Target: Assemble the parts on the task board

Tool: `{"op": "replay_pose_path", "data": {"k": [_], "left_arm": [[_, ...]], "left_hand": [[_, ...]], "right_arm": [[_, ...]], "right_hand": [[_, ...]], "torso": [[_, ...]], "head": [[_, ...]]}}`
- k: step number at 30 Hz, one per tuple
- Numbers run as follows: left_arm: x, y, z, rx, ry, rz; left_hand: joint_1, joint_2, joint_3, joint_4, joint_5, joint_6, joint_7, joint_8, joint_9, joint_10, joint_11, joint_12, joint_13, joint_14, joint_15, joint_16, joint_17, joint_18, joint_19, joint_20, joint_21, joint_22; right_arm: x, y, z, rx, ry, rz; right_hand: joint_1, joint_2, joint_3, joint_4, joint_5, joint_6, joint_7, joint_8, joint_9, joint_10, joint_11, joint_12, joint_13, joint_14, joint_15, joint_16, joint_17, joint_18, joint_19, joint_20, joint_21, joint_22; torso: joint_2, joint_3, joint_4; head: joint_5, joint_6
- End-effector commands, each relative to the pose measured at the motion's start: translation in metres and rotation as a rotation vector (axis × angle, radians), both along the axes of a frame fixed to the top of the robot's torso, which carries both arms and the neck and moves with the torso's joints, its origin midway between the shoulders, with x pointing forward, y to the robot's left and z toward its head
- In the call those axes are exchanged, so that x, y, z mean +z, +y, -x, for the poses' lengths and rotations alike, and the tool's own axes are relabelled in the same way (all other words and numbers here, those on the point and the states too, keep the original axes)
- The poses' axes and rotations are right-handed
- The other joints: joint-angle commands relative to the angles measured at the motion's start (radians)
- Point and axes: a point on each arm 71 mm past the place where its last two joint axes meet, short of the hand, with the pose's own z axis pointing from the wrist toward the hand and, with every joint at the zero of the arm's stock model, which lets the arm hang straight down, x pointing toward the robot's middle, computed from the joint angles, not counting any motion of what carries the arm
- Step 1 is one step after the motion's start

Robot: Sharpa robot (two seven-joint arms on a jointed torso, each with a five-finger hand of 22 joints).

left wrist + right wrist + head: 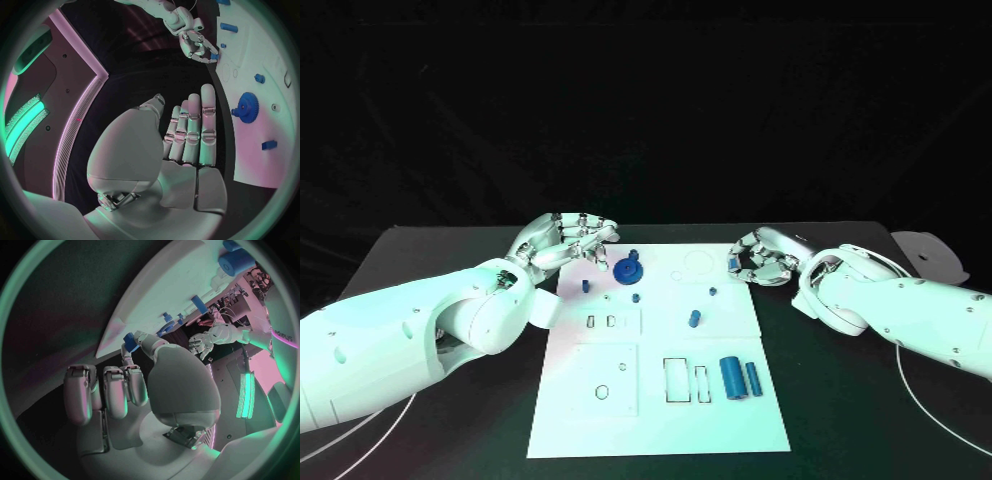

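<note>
At the far right edge of the white board [661,400], a small blue piece [131,342] is pinched by the right hand [764,258], seen most plainly from the right wrist. The left hand [567,240] is held flat beside the board's far left corner, fingers straight and together, nothing gripped. A blue gear [629,270] stands just beside it. The step is judged an early placement: the pinched piece must next be carried to its seat and lowered squarely. Two blue cylinders [740,378] lie at the near right. A black table [877,420] carries the board; darkness lies behind it.
</note>
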Motion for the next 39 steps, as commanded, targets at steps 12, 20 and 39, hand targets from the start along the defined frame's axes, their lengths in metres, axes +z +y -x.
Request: {"op": "replay_pose_path", "data": {"k": [12, 20, 39], "left_arm": [[0.000, 0.003, -0.002, -0.002, 0.000, 0.006], [-0.004, 0.013, -0.012, 0.032, 0.001, -0.002], [-0.008, 0.044, -0.024, 0.115, 0.002, -0.018]], "left_hand": [[-0.004, 0.007, 0.006, 0.000, 0.004, -0.009, 0.002, 0.001, 0.006, -0.006, 0.000, 0.004, 0.001, -0.009, -0.001, 0.003, 0.002, 0.005, -0.016, 0.000, 0.015, 0.007], [-0.004, 0.007, 0.006, 0.000, 0.004, -0.009, 0.002, 0.001, 0.006, -0.006, 0.000, 0.004, 0.001, -0.009, -0.001, 0.003, 0.002, 0.005, -0.016, 0.000, 0.015, 0.007], [-0.006, 0.004, 0.008, 0.001, 0.004, -0.010, 0.003, 0.004, 0.014, -0.005, 0.002, 0.009, 0.002, -0.043, 0.006, -0.039, -0.018, 0.005, -0.059, 0.007, -0.002, -0.002]], "right_arm": [[0.030, 0.075, 0.039, 0.101, -0.094, -0.040], [0.027, 0.145, 0.058, 0.208, -0.084, 0.007], [-0.012, 0.201, 0.071, 0.260, -0.018, 0.121]], "right_hand": [[-0.004, 0.036, 0.010, 0.007, 0.009, 0.012, -0.020, 0.007, 0.023, 0.014, -0.007, 0.000, 0.143, 0.096, -0.009, 0.006, 0.225, -0.011, 0.055, -0.013, 0.002, 0.132], [-0.006, 0.038, 0.011, 0.008, 0.008, 0.009, -0.019, 0.006, 0.024, 0.013, -0.006, -0.002, 0.142, 0.096, -0.009, 0.005, 0.223, -0.009, 0.053, -0.013, -0.002, 0.127], [-0.016, 0.033, 0.006, 0.012, 0.004, 0.003, -0.017, 0.006, 0.026, 0.011, -0.005, -0.004, 0.139, 0.095, -0.008, 0.004, 0.220, -0.008, 0.051, -0.013, -0.006, 0.121]], "torso": [[-0.008, -0.0033, -0.0046], [-0.019, -0.0048, -0.0034], [-0.023, -0.0074, -0.0007]], "head": [[0.017, -0.002], [0.033, -0.013], [0.047, -0.028]]}}
